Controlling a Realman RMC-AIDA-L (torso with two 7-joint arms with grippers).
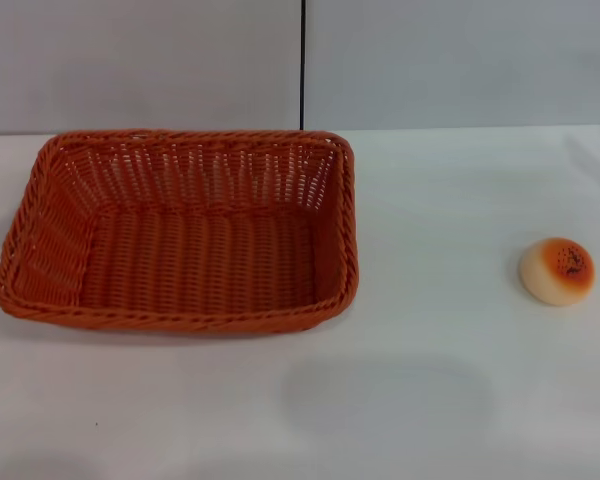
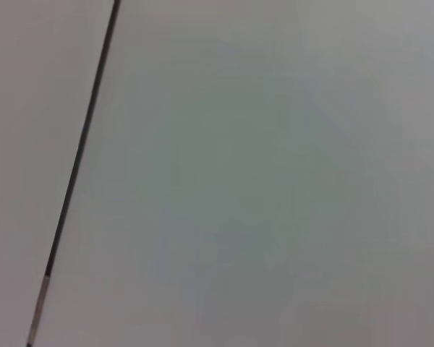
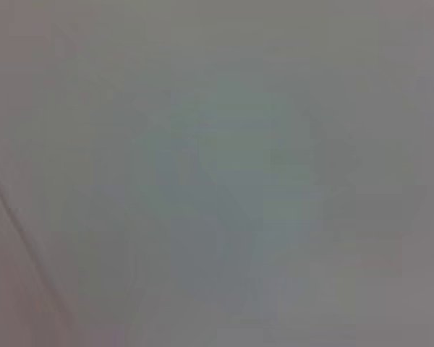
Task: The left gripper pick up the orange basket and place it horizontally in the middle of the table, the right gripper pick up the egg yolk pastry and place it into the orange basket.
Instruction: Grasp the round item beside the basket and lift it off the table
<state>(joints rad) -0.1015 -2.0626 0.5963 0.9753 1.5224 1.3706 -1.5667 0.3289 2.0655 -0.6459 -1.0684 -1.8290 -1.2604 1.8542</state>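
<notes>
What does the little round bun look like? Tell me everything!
The bun is small and round, with a pale cream body and an orange-brown top dotted with dark specks. It looks smooth, whole and domed. It sits by itself on the white table, on the robot's right, well apart from the orange basket. Only the table touches it; no hand is near it.

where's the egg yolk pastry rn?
Head view: the small round cream egg yolk pastry sits on the white table, robot's right side, well apart from the orange woven basket.
</notes>
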